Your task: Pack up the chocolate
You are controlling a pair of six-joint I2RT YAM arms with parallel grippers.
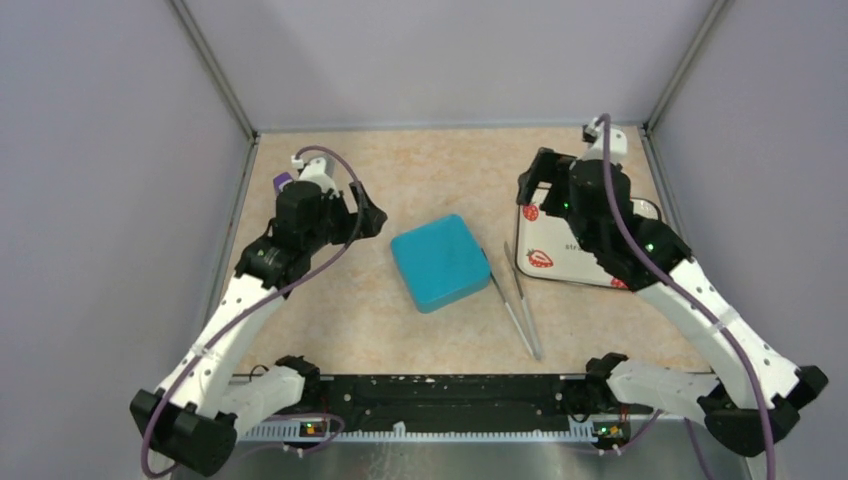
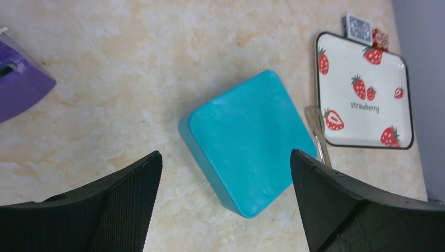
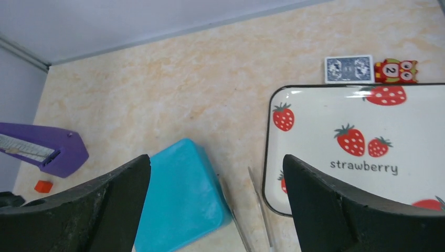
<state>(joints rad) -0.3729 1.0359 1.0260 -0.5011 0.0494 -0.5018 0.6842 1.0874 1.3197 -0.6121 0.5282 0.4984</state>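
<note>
Black fingers [image 2: 120, 205] of the left gripper [image 2: 225, 157] fill the bottom of its wrist view, jaws spread wide over one teal box [image 1: 441, 262]. The box is squarish and lidded and sits slightly turned, with a flat side facing the arm bases. The right gripper [image 3: 216, 160] hangs with its jaws just as wide, above the left edge of one strawberry plate [image 1: 575, 262]. One pair of tweezers [image 1: 520, 300] lies between box and plate. Its long axis runs near to far, with the joined end nearer and the two tips pointing away. Just beyond the plate's far edge sit one blue card [image 3: 349, 69] and one red owl piece [image 3: 396, 70], side by side. One purple device [image 3: 47, 149] lies at far left with one small orange block [image 3: 43, 186] beside it. No chocolate shows in any view, so I cannot tell where it is, how many pieces there are or which way they point.
</note>
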